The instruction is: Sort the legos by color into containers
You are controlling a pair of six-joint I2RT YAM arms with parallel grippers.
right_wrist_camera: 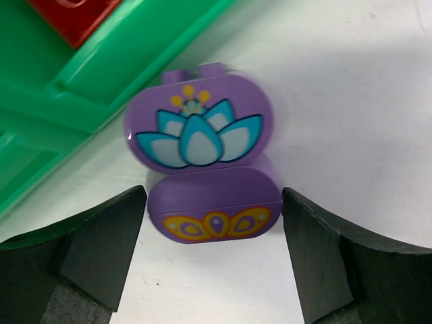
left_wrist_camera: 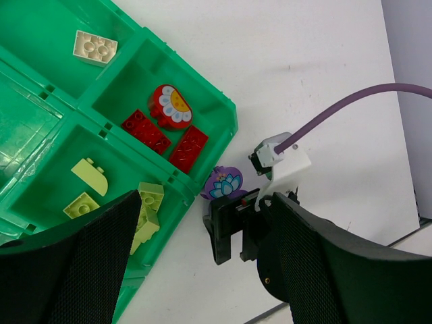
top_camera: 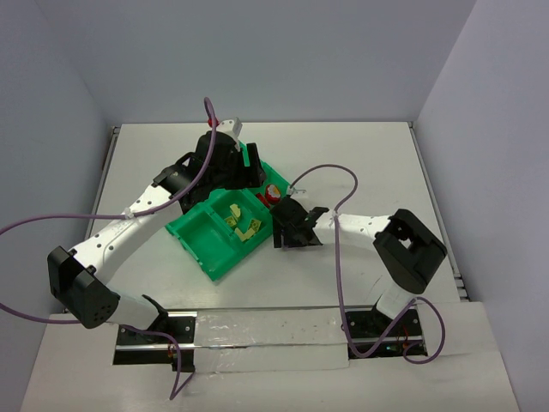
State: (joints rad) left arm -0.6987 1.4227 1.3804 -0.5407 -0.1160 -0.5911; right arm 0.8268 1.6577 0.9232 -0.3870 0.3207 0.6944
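**A:** Where's the purple lego (right_wrist_camera: 202, 169)?

**B:** On the desk (top_camera: 369, 163), just beside the tray's (left_wrist_camera: 125, 91) outer wall, by the corner of the compartment that holds the reds.

**A:** And the right gripper (right_wrist_camera: 214, 202)?

**B:** It's low over the desk with one finger at each side of the lego. I can't tell if it's pinching. The lego sits on the desk.

**A:** And the left gripper (left_wrist_camera: 206, 199)?

**B:** It hangs above the tray, jaws wide, holding nothing.

**A:** How far along are we?

**B:** Nearly done, I'd say. The red legos (left_wrist_camera: 170, 108) share one compartment, the yellow-green legos (left_wrist_camera: 88, 175) are in the one next to it, and a cream lego (left_wrist_camera: 94, 47) has its own. The purple is the only one I see outside, and it needs a free compartment. Part of the tray is hidden.
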